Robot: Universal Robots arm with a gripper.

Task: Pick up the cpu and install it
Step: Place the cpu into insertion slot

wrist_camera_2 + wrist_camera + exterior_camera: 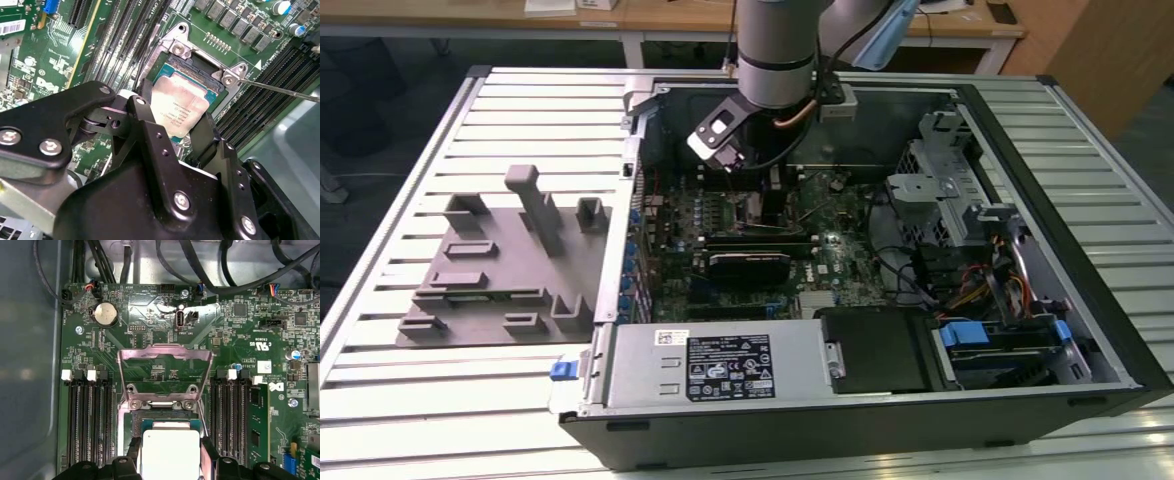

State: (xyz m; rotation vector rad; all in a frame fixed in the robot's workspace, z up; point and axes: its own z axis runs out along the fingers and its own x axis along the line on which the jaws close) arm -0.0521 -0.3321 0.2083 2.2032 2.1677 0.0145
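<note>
The gripper [174, 111] clamps the cpu [184, 102] by two opposite edges between its narrowly parted fingers, directly over the motherboard's [50, 60] open socket [194, 67].

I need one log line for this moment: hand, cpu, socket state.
hand: shut on cpu | cpu: at open socket | load plate: raised | seated: cannot tell

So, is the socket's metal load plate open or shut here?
Open. In the first wrist view the load plate stands hinged up, leaving the cpu uncovered.
</note>
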